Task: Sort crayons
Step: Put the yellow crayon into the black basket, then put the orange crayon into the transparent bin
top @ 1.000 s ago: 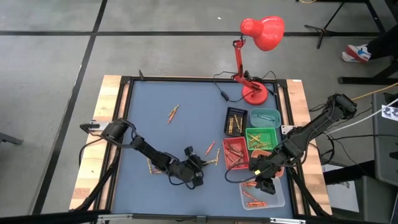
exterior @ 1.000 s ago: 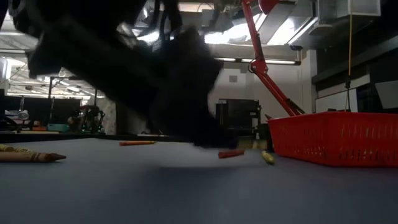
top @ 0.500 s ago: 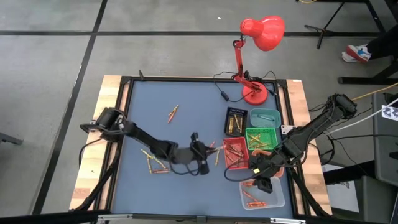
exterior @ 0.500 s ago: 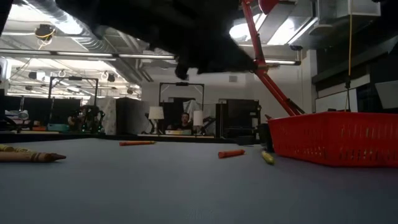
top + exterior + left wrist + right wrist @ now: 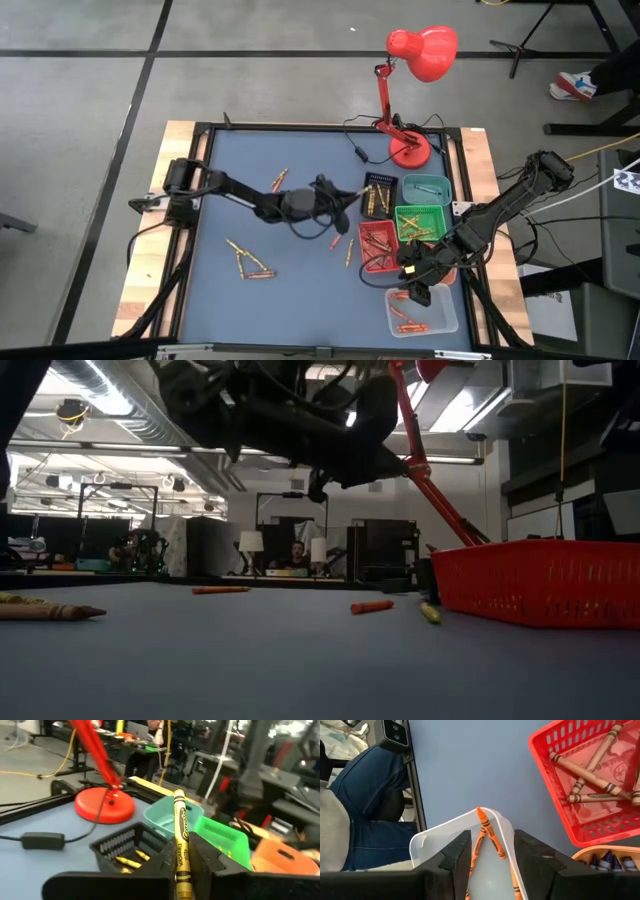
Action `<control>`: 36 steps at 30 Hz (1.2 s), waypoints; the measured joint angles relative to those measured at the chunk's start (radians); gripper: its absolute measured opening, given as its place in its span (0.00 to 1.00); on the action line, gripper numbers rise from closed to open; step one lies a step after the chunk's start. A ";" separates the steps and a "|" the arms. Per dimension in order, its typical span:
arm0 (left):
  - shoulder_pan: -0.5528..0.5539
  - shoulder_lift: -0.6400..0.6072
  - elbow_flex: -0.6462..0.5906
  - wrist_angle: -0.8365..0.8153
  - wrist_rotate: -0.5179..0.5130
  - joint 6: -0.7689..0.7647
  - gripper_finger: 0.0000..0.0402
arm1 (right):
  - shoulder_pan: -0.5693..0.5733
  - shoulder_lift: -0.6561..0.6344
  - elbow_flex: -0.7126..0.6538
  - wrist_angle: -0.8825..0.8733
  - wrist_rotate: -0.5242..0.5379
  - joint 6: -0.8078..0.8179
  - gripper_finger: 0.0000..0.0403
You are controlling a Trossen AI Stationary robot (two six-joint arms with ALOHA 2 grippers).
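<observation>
We carry a yellow crayon (image 5: 180, 840) clamped in our left gripper (image 5: 182, 865), just before the black tray (image 5: 127, 849), because yellows lie there. Our right gripper (image 5: 492, 857) waits with fingers apart over the clear tray (image 5: 427, 842) of orange crayons (image 5: 485, 827).

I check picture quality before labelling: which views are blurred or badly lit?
Low view: the left arm is a dark shape against bright ceiling lights. Left wrist view: the yellow crayon is sharp, the room behind blurred. High view: evenly lit and sharp.
</observation>
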 joint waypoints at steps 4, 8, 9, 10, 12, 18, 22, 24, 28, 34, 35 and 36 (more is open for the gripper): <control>0.040 0.010 0.025 0.012 0.003 -0.066 0.04 | 0.000 0.000 0.000 0.000 0.022 0.000 0.37; 0.048 0.070 0.114 0.011 0.037 -0.090 0.04 | 0.000 0.000 0.000 0.000 0.059 0.000 0.37; 0.047 0.091 0.144 0.006 0.051 -0.090 0.04 | 0.000 0.000 0.000 0.000 0.061 0.000 0.37; 0.044 0.115 0.174 0.001 0.061 -0.090 0.04 | 0.000 0.000 0.000 0.000 0.061 0.000 0.37; 0.038 0.171 0.240 0.001 0.066 -0.089 0.05 | 0.000 0.000 0.000 0.000 0.061 0.000 0.37; 0.038 0.328 0.403 -0.005 0.066 -0.089 0.08 | 0.000 0.000 0.000 0.000 0.061 0.000 0.37; 0.048 0.377 0.439 -0.007 0.065 -0.090 0.12 | 0.000 0.000 0.000 0.000 0.061 0.000 0.37; 0.053 0.377 0.439 -0.030 0.065 -0.091 0.14 | 0.000 0.000 0.000 0.000 0.061 0.000 0.37; 0.059 0.377 0.441 -0.084 0.065 -0.092 0.21 | 0.000 0.000 0.000 0.000 0.061 0.000 0.37; 0.057 0.373 0.441 -0.089 0.195 -0.050 0.25 | 0.000 0.000 0.000 0.000 0.061 0.000 0.37; 0.056 0.369 0.440 -0.103 0.220 -0.026 0.25 | 0.000 0.000 0.000 0.000 0.061 0.000 0.37; 0.056 0.360 0.440 -0.117 0.237 -0.004 0.25 | 0.000 0.000 0.000 -0.001 0.061 0.000 0.37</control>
